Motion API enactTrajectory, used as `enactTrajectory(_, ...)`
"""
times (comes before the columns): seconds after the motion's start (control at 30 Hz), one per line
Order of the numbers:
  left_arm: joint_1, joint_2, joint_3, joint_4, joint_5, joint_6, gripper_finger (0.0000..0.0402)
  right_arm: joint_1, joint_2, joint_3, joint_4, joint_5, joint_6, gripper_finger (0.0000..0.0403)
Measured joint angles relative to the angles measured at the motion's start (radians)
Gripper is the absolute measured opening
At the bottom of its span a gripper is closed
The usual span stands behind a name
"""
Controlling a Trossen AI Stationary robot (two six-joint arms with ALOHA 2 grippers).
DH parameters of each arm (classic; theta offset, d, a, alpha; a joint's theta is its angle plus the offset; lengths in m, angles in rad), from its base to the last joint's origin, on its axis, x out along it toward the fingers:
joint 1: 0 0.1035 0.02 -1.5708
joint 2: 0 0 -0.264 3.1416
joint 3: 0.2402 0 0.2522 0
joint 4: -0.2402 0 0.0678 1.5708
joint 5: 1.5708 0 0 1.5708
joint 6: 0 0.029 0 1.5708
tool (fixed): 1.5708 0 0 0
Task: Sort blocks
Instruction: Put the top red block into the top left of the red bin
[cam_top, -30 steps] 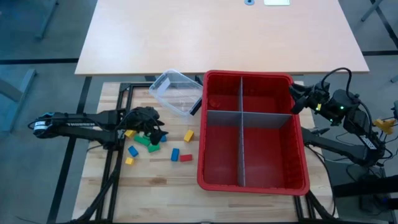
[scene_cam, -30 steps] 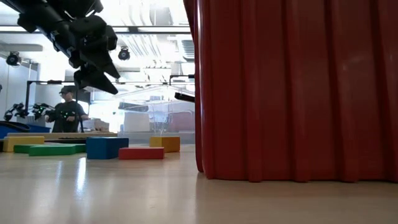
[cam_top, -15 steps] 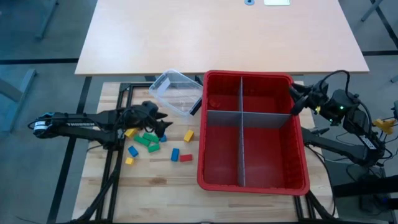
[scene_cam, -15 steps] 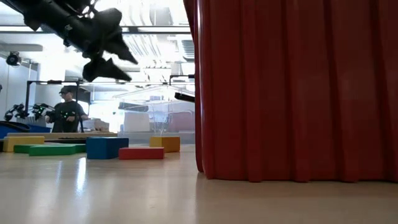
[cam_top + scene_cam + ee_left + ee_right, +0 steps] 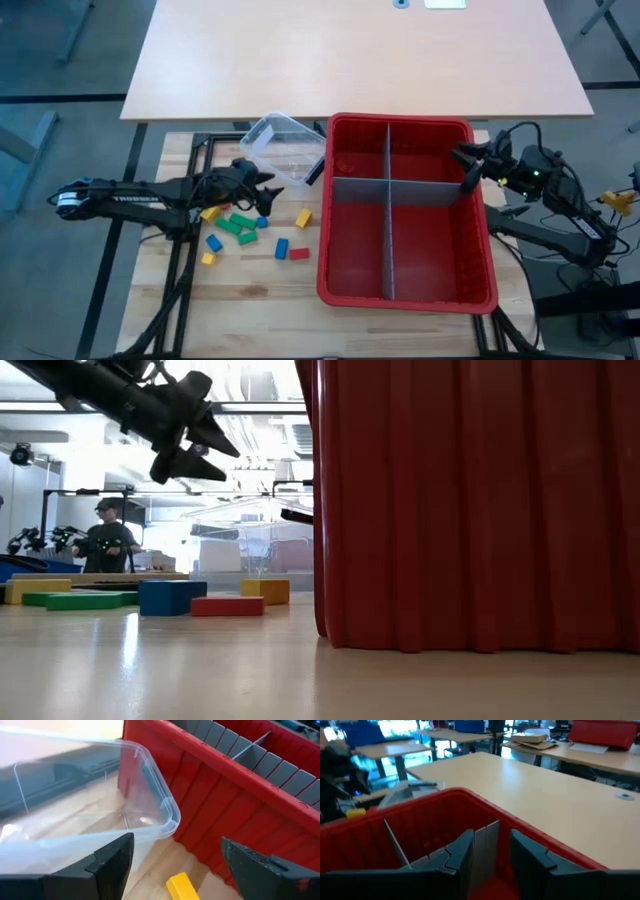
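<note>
The left gripper (image 5: 268, 186), fingers spread and empty, hovers above the blocks (image 5: 240, 226) beside the clear tub (image 5: 283, 148). The right gripper (image 5: 465, 167), slightly parted and empty, hangs over the red bin (image 5: 406, 297).

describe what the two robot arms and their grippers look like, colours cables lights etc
Both arms are dark, slim and jointed. The left gripper ends in two black, pointed, wedge-shaped fingers. The right gripper has matching black stepped fingers, looping black cables and a small green light at its wrist.
</note>
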Motion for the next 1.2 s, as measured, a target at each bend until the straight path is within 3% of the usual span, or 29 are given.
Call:
enactTrajectory(0.3, -0.014, 0.078, 0.0, 0.162, 0.052, 0.036, 0.0275, 0.0, 0.021, -0.006, 0.001, -0.103, 0.033, 0.0114)
enactTrajectory(0.5, -0.118, 0.118, 0.0, 0.252, 0.089, 0.006, 0.0275, 0.0, 0.02, -0.006, 0.0, -0.244, 0.116, 0.0105)
enactTrajectory(0.77, -0.204, 0.104, 0.0, 0.18, 0.03, 0.007, 0.0275, 0.0, 0.02, -0.008, 0.001, -0.323, 0.12, 0.0095)
enactTrajectory(1.0, -0.253, 0.103, 0.0, 0.181, 0.028, 0.023, 0.0275, 0.0, 0.019, -0.02, 0.003, -0.562, 0.114, 0.0098)
enactTrajectory(1.2, -0.306, 0.117, 0.0, 0.18, -0.022, -0.032, 0.0275, 0.0, 0.011, -0.081, 0.001, -0.563, 0.109, 0.0093)
